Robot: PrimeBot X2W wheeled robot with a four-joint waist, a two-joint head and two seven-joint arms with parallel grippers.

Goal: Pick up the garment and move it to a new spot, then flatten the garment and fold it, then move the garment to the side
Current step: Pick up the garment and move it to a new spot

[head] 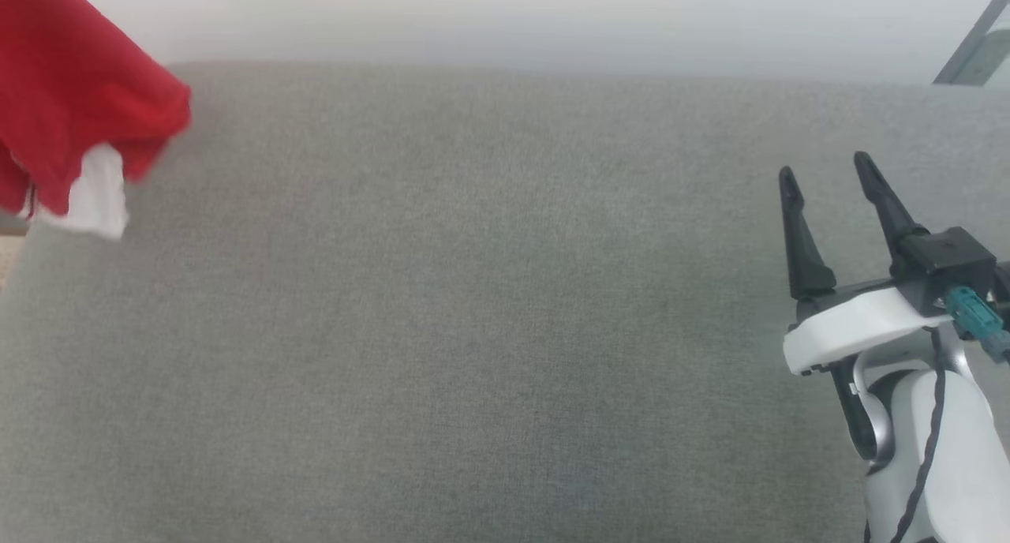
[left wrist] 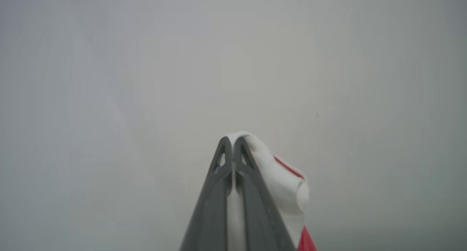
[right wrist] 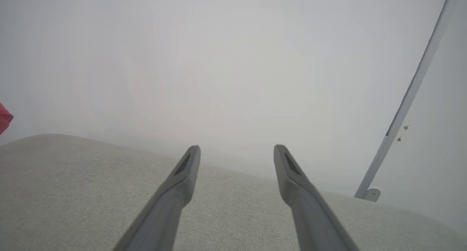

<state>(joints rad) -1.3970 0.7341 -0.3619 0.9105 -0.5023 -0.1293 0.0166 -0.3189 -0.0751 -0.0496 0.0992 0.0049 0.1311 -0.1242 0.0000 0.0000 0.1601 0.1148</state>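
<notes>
Garment (left wrist: 284, 185) held: my left jaws were shut tight on it, fingers (left wrist: 215, 192) pressed together, with a white end panel and its thin red stripe folded over their tips and spilling down one side. I judged that pinching an end panel let the rest hang free for carrying to a new spot. My right jaws stood wide open with nothing between them, fingers (head: 797, 235) poised over the far right of the grey fabric-covered counter (head: 505, 330), probably ready to take a second corner.

The left wrist view gave me the grip itself, with pale wall (left wrist: 109, 61) behind it. For where the cloth was I needed the head view: the garment (head: 79, 93) hung at the far left, over the counter's left edge, a white flap lowest. Whether it brushed the counter I couldn't tell. The right wrist view caught a red sliver at its left edge, plus a slanted grey rail (right wrist: 412, 94) against the wall.
</notes>
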